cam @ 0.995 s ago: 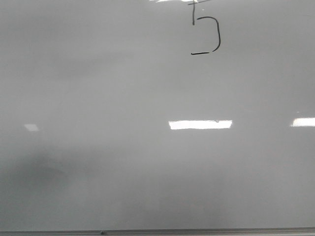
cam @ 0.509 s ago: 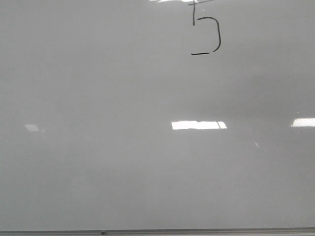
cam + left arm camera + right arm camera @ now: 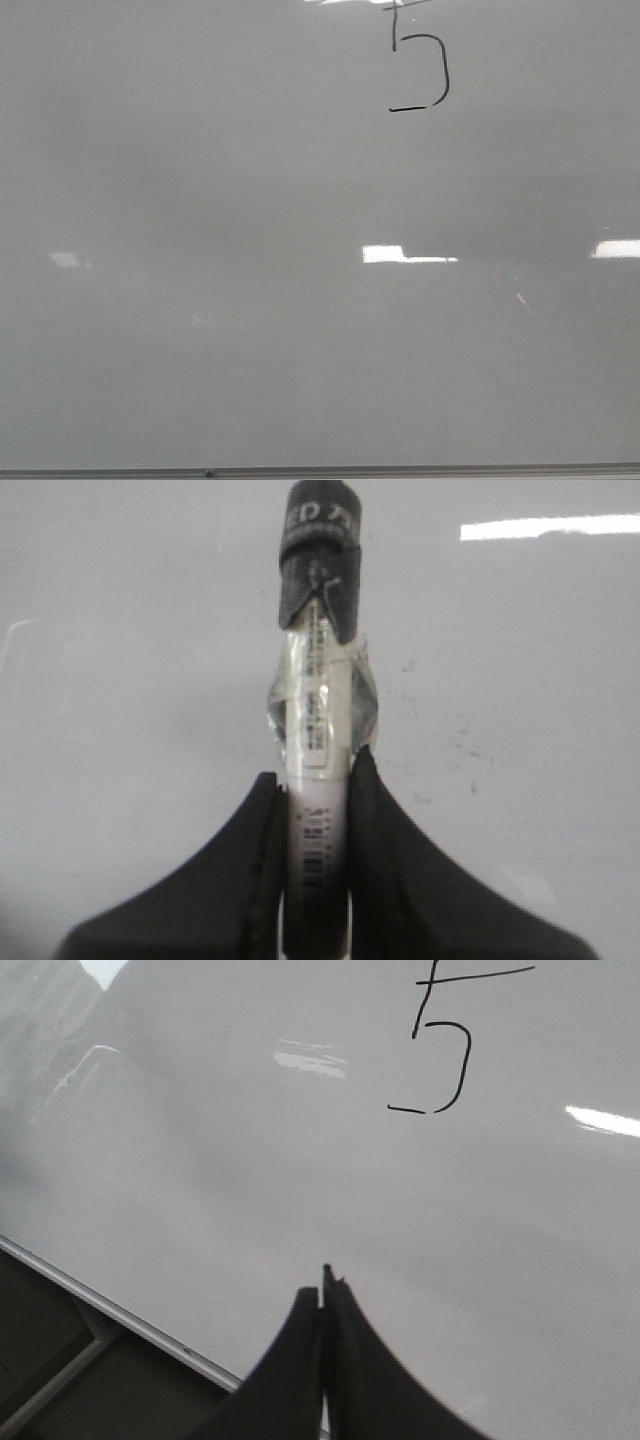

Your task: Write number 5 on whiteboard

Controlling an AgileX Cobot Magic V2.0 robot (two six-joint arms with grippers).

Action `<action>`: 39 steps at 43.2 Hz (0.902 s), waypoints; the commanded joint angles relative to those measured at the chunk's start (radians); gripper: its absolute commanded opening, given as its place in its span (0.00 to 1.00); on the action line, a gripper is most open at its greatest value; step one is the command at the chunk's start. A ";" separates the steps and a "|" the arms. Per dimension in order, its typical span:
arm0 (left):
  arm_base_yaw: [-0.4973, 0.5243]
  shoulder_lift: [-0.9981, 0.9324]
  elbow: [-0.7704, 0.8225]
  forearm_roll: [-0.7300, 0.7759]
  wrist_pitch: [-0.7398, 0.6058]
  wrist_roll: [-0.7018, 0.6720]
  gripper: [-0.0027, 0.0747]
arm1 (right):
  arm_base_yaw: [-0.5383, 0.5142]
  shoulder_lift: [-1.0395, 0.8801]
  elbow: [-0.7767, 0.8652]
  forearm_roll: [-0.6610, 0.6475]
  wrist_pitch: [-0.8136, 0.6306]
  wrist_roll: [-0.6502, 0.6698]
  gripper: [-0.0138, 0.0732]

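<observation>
Already the 5 (image 3: 440, 1045) sits drawn on the board (image 3: 250, 1180), well beyond our right gripper (image 3: 324, 1295), whose jaws are pressed together, empty. Our left gripper (image 3: 318, 780) clamps the capped marker (image 3: 316, 710); brushing the wet ink could smear it.

My left hand (image 3: 318, 780) is closed on a marker (image 3: 317, 730) that sticks out ahead of my fingers over the whiteboard (image 3: 250, 200). The number 5 (image 3: 440, 1055) lies on the board well ahead of my right hand (image 3: 324, 1290), slightly to its right; the board's edge strip (image 3: 110, 1310) runs behind and to its left
</observation>
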 commanded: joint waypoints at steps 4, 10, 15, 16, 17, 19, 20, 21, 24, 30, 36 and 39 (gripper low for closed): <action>0.003 0.164 -0.088 -0.013 -0.151 -0.010 0.01 | -0.006 0.003 -0.026 -0.003 -0.073 0.000 0.08; 0.003 0.276 -0.125 -0.013 -0.170 -0.010 0.01 | -0.006 0.003 -0.026 -0.003 -0.053 0.000 0.08; 0.003 0.347 -0.160 -0.013 -0.174 -0.010 0.01 | -0.006 0.003 -0.026 -0.003 -0.036 0.000 0.08; 0.003 0.354 -0.165 -0.013 -0.174 -0.010 0.01 | -0.006 0.003 -0.026 -0.003 -0.034 0.000 0.08; 0.003 0.368 -0.173 -0.013 -0.175 -0.010 0.02 | -0.006 0.003 -0.026 -0.003 -0.032 0.000 0.08; 0.003 0.387 -0.184 -0.013 -0.175 -0.010 0.03 | -0.006 0.003 -0.026 -0.003 -0.032 0.000 0.08; 0.003 0.398 -0.192 -0.013 -0.175 -0.010 0.05 | -0.006 0.003 -0.026 -0.003 -0.032 0.000 0.08; 0.003 0.410 -0.198 -0.013 -0.177 -0.010 0.08 | -0.006 0.003 -0.026 -0.003 -0.032 0.000 0.08; 0.003 0.432 -0.213 -0.013 -0.177 -0.010 0.14 | -0.006 0.003 -0.026 -0.003 -0.032 0.000 0.08; 0.003 0.448 -0.217 -0.013 -0.178 -0.010 0.28 | -0.006 0.003 -0.026 -0.003 -0.032 0.000 0.08; 0.003 0.448 -0.217 -0.005 -0.179 -0.010 0.40 | -0.006 0.003 -0.026 -0.003 -0.032 0.000 0.08; 0.003 0.448 -0.217 -0.005 -0.179 -0.010 0.48 | -0.006 0.003 -0.026 -0.003 -0.032 0.000 0.08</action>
